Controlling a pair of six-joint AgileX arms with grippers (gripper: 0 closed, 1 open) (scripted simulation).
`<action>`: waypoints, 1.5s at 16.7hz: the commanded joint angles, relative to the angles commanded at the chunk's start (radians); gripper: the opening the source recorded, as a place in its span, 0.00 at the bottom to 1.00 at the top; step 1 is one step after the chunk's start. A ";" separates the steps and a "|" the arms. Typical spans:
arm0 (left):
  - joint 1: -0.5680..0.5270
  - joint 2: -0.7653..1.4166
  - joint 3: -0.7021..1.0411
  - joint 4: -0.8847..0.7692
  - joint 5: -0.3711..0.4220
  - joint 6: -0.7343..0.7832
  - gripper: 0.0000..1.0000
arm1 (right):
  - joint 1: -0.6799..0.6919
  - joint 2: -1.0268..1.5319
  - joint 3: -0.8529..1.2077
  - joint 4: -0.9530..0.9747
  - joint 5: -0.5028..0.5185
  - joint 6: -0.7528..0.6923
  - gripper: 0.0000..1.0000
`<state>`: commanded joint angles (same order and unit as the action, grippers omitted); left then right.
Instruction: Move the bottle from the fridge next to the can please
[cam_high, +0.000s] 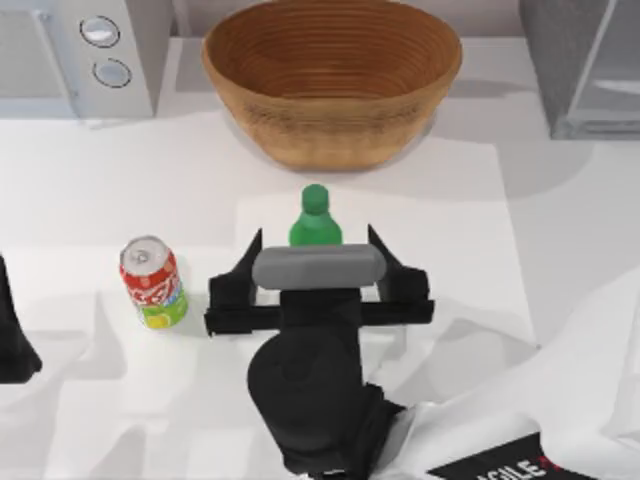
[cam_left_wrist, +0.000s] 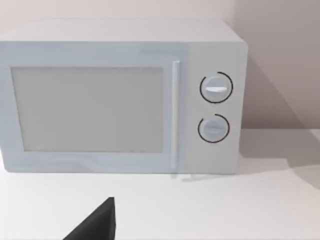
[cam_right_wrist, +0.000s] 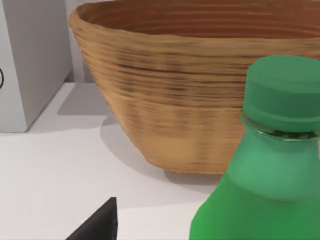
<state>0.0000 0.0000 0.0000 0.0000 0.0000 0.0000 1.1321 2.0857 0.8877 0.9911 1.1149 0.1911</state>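
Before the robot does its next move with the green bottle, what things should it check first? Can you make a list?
1. Bottle standing upright on the table, out of the fridge: ok.
2. Right gripper lined up with the bottle, a finger on each side, spread wide: ok.
3. Fingers actually touching or holding the bottle: no.
4. Bottle close beside the can: not ok, there is a wide gap, with the can toward the table's left.
5. Basket clear of the bottle: ok, it sits behind it with space between.
6. Left gripper out of the way at the table's left edge: ok.
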 joint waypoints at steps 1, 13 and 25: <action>0.000 0.000 0.000 0.000 0.000 0.000 1.00 | 0.000 0.000 0.000 0.000 0.000 0.000 1.00; 0.000 0.000 0.000 0.000 0.000 0.000 1.00 | -0.386 -0.773 -0.205 -0.231 -0.463 -0.091 1.00; 0.000 0.000 0.000 0.000 0.000 0.000 1.00 | -1.019 -1.913 -0.772 -0.854 -1.025 -0.177 1.00</action>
<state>0.0000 0.0000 0.0000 0.0000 0.0000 0.0000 0.1130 0.1726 0.1154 0.1369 0.0894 0.0140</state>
